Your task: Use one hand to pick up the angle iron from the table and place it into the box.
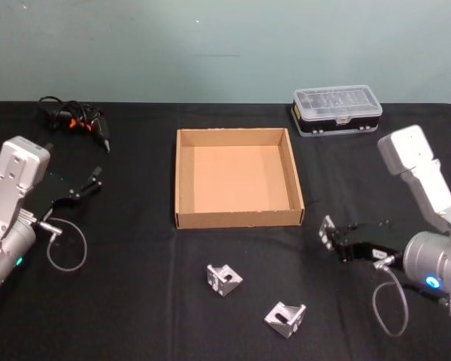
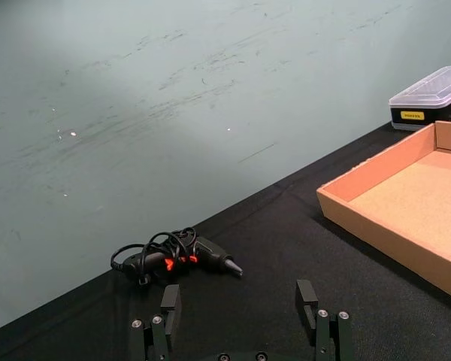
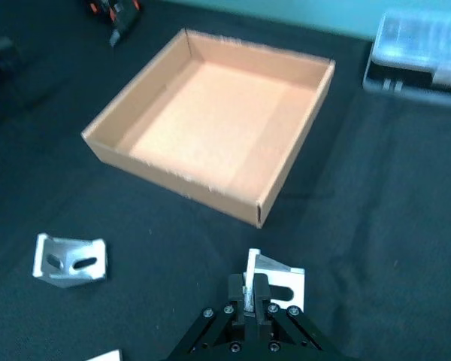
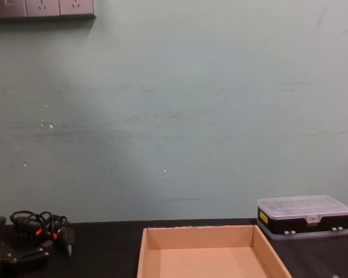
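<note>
- Pinching an angle iron, the right gripper has its jaws clamped on the bracket's upright flange.
- Gripper and bracket are near the box, off its front right corner and outside it, over the black table.
- A second angle iron lies on the table in front of the box; a third angle iron lies farther forward and to the right, apart from the second.
- The left gripper is at the table's far left with its jaws spread, well apart from the box.
- An organiser case sits behind the box's right rear corner; a black corded tool lies at the back left.
</note>
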You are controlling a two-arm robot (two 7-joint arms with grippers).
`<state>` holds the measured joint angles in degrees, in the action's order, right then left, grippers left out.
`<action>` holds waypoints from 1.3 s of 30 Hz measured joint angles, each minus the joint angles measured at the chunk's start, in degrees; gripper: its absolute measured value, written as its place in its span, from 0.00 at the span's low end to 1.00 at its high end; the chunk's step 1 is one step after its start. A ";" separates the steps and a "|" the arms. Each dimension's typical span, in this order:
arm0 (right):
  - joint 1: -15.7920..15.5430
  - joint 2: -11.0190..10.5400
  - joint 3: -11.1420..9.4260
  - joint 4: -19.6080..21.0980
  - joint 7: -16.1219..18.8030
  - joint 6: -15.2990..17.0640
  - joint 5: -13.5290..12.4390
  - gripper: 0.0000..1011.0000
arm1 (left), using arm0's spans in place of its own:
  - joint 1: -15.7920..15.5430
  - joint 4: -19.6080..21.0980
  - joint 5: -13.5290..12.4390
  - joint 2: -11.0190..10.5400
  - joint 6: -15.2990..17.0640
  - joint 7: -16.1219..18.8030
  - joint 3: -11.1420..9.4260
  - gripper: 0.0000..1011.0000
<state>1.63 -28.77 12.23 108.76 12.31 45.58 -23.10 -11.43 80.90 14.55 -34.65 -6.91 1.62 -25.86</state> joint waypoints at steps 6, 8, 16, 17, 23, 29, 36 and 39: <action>0.23 -0.70 -1.64 2.24 1.67 -2.93 0.21 0.09 | 0.00 0.00 0.00 0.00 0.00 0.00 0.00 0.99; 0.70 -0.70 -1.63 2.36 1.84 -3.56 0.38 0.08 | 0.00 0.00 0.00 0.00 0.00 0.00 0.00 0.99; 5.06 0.01 1.63 0.86 2.92 -7.16 2.60 0.08 | 0.00 0.00 0.00 0.00 0.00 0.00 0.00 0.99; 6.27 0.35 2.79 -0.02 3.22 -7.93 3.32 0.09 | 0.00 0.00 0.00 0.00 0.00 0.00 0.00 0.99; 9.99 2.00 6.67 -3.89 4.05 -9.84 5.89 0.08 | 0.00 0.00 0.00 0.00 0.00 0.00 0.00 0.99; 14.19 4.70 10.41 -9.40 5.00 -10.91 8.56 0.09 | 0.00 0.00 0.00 0.00 0.00 0.00 0.00 0.99; 17.86 7.17 12.82 -15.32 5.45 -11.83 11.16 0.09 | 0.00 0.00 0.00 0.00 0.00 0.00 0.00 0.99; 19.35 8.22 13.53 -18.19 5.71 -12.41 12.20 0.09 | 0.00 0.00 0.00 0.00 0.00 0.00 0.00 0.99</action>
<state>20.98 -20.55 25.76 90.58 18.02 33.17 -10.90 -11.43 80.90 14.55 -34.64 -6.91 1.62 -25.87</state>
